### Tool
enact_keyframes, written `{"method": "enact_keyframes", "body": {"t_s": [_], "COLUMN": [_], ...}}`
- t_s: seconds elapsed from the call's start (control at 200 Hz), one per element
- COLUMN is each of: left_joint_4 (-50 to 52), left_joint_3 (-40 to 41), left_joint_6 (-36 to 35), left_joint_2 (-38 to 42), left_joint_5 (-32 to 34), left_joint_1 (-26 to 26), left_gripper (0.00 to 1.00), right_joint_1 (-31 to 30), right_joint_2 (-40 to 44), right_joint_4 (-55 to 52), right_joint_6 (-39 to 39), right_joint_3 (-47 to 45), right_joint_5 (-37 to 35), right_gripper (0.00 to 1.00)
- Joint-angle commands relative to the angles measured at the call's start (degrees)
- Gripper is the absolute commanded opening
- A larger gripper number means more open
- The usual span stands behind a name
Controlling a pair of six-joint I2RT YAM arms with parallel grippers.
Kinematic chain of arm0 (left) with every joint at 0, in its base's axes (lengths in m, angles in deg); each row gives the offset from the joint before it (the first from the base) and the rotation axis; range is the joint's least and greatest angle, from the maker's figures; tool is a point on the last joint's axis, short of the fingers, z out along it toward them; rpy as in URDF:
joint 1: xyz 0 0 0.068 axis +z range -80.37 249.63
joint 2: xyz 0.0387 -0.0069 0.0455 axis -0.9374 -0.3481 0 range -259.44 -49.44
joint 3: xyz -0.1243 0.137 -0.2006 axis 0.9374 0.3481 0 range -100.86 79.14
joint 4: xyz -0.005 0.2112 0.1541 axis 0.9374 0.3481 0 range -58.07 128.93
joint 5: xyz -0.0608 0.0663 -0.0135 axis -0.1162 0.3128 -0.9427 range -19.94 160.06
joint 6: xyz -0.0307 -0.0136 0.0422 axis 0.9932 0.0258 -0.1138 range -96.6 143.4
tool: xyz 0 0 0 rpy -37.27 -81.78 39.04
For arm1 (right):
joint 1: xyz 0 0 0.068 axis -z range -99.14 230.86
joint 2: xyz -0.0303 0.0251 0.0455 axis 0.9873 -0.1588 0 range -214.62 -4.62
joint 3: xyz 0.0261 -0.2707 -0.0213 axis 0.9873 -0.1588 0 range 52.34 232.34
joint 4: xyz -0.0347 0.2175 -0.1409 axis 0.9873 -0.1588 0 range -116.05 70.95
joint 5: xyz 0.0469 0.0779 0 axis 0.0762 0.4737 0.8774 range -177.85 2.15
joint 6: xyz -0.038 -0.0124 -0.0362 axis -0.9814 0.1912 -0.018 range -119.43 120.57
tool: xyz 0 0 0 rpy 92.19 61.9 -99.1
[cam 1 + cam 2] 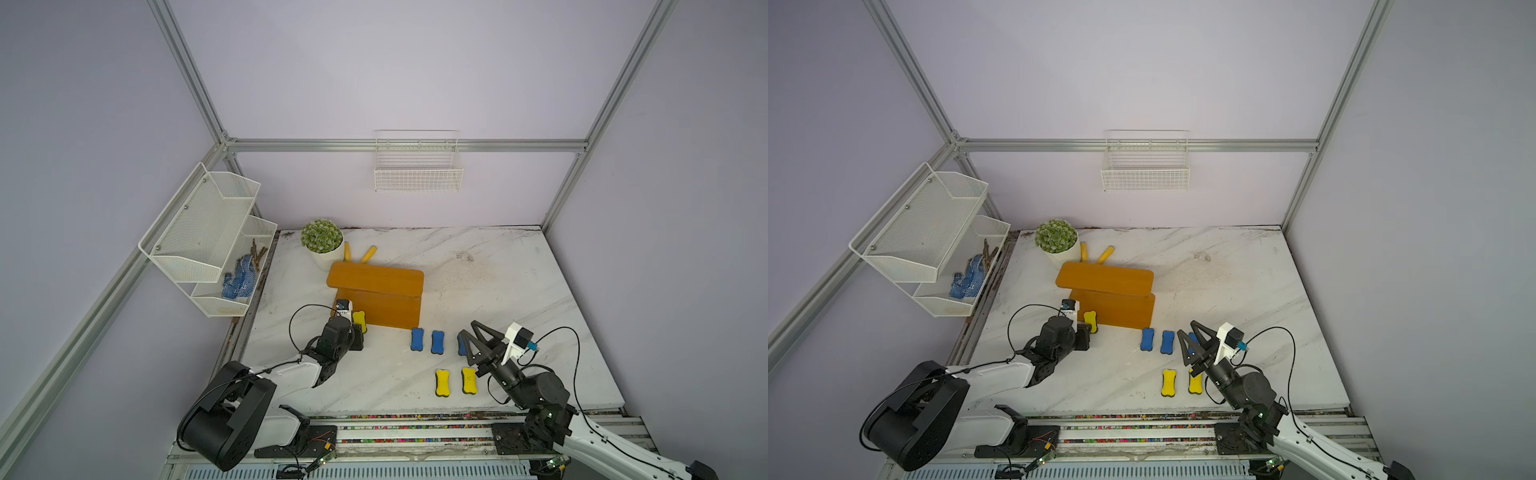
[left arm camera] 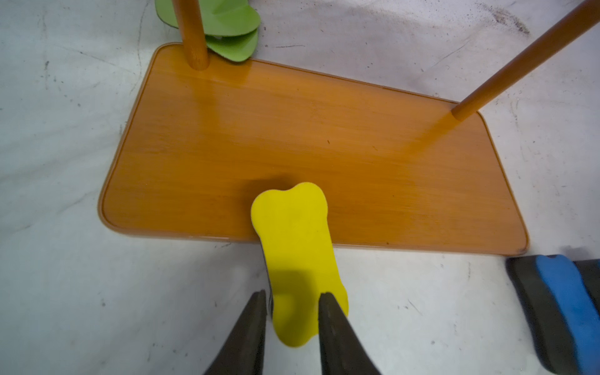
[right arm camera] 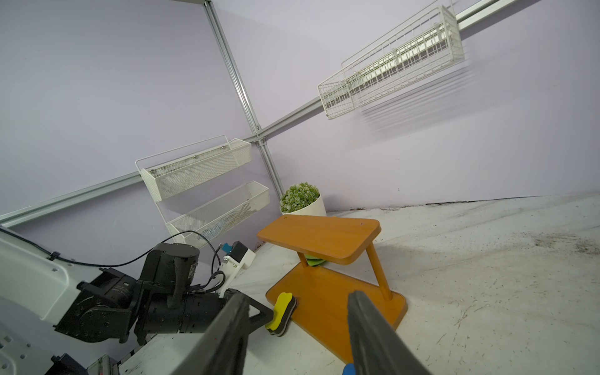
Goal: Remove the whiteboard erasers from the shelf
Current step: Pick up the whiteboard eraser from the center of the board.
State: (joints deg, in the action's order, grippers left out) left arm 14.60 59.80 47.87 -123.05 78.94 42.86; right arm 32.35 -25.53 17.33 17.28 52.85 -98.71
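Yellow eraser (image 2: 297, 259) sits tilted, far end on the lower tier of the shelf (image 2: 292, 146), near end over the bench (image 2: 97, 292), between your left gripper (image 2: 292, 298) fingers, clamped or not you cannot tell; five other erasers (image 1: 417, 339) lie on the bench; your right gripper (image 3: 297, 297) gapes empty.

Enclosure: plain lavender walls (image 1: 415, 62) braced by aluminium frame profiles (image 1: 407, 145), shown in both top views.

Work surface: white marble-pattern tabletop (image 1: 498, 282), speckled with dark dirt toward its far edge.

Back wall: white wire basket (image 1: 418, 178) hung on the horizontal profile.

Left wall: white two-tier mesh rack (image 1: 199, 232). The lower tier holds blue dotted fabric (image 1: 237, 282), apparently gloves.

Far left corner of the tabletop: green plant (image 1: 322, 237) in a white pot.

Lighting: even and diffuse, with soft shadows.
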Motion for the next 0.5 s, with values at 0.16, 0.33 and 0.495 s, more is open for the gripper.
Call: {"method": "enact_keyframes", "body": {"t_s": [0.16,0.33,0.495], "left_joint_4": [3.9,2.7,2.9], "left_joint_3": [-5.9,-6.1,-5.8], "left_joint_6": [-1.7,1.5,3.2], "left_joint_2": [2.4,-2.7,-4.8], "left_joint_5": [3.5,1.7,2.8], "left_joint_1": [0.0,-1.4,-3.0], "left_gripper": [0.59,0.7,0.74], "right_joint_1": [0.2,0.2,0.3], "right_joint_2": [-0.5,0.4,-1.2], "right_joint_4": [0.4,-0.3,0.9], "right_joint_6": [-0.1,-0.4,-0.1], "right_joint_3": [-2.0,-2.1,-2.0], "right_joint_5": [0.1,-0.5,0.1], "right_gripper": [0.53,0.54,0.53]}}
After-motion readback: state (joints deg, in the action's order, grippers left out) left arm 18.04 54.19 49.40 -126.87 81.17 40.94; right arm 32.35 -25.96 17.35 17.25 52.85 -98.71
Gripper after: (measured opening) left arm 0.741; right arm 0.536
